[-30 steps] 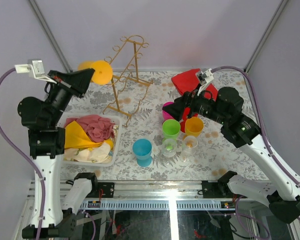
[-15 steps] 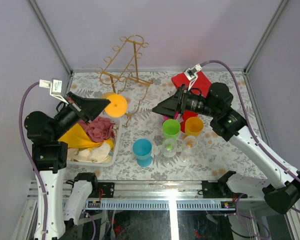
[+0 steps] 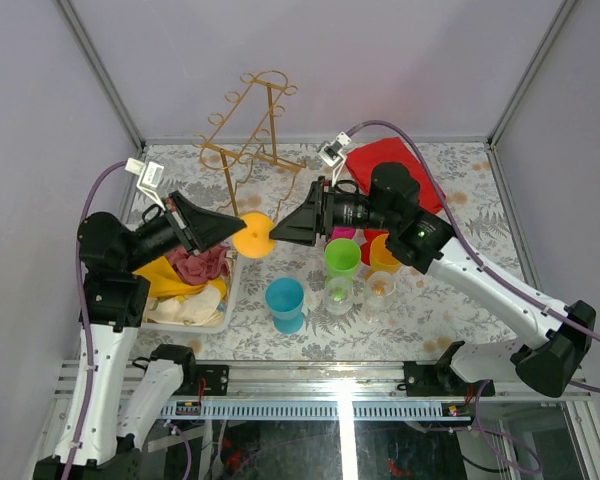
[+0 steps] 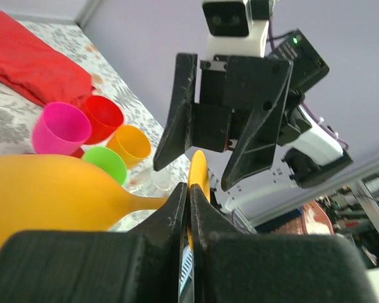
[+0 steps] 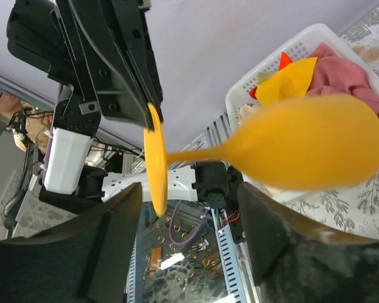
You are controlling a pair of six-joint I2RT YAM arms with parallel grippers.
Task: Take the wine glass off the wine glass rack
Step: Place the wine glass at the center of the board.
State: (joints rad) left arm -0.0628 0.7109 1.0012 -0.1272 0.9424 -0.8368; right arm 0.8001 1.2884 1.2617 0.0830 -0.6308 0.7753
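Note:
The orange wine glass (image 3: 252, 236) is off the gold wire wine glass rack (image 3: 248, 150), which stands at the back of the table. My left gripper (image 3: 230, 232) is shut on the glass's foot and holds it in the air over the table's middle. In the left wrist view the fingers (image 4: 174, 218) pinch the foot (image 4: 199, 169), with the bowl (image 4: 50, 196) to the left. My right gripper (image 3: 282, 229) is open and empty, facing the glass from the right. In the right wrist view the bowl (image 5: 303, 148) and foot (image 5: 154, 158) hang just beyond my open right gripper (image 5: 189, 237).
A white basket of cloths (image 3: 224, 304) sits front left. Blue (image 3: 285, 301), green (image 3: 342, 257) and orange (image 3: 387, 252) cups and two clear glasses (image 3: 338, 296) stand in the middle front. A red cloth (image 3: 392, 158) lies at the back right.
My left gripper has carried the orange glass from beside the rack down and right to the table's middle. My right arm has swung left to face it, jaws open.

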